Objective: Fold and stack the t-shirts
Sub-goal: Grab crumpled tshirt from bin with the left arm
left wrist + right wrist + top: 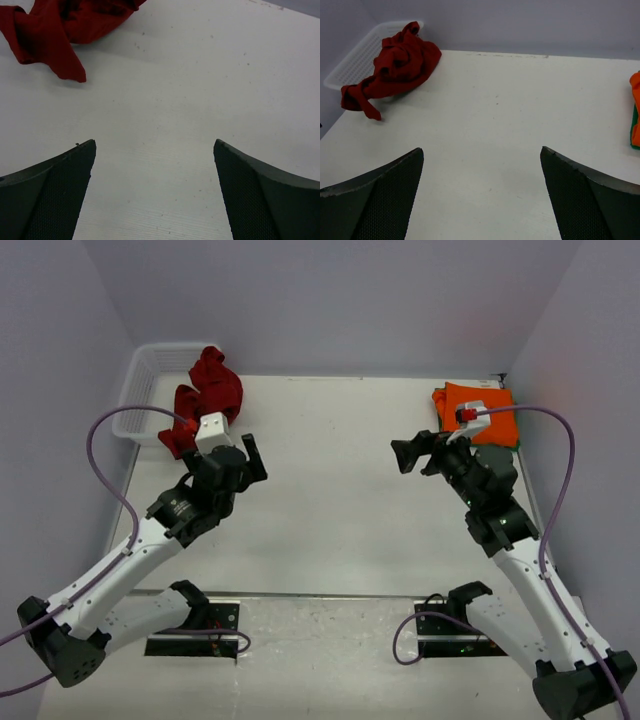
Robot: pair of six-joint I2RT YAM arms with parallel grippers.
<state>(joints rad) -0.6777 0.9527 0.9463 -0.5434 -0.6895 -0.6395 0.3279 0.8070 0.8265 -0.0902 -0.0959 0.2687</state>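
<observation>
A dark red t-shirt (207, 390) lies crumpled at the far left, draped partly over the rim of a basket; it also shows in the left wrist view (55, 30) and the right wrist view (395, 67). A folded bright orange t-shirt (482, 410) rests at the far right on a green one, of which only an edge (634, 131) shows. My left gripper (250, 460) hovers open just in front of the red shirt, nothing between its fingers (65, 190). My right gripper (412, 453) is open and empty too, left of the orange shirt (635, 87).
A white mesh basket (148, 375) stands at the far left corner, partly under the red shirt. Grey walls close the table at the back and both sides. Bare white tabletop (330, 500) lies between the two grippers.
</observation>
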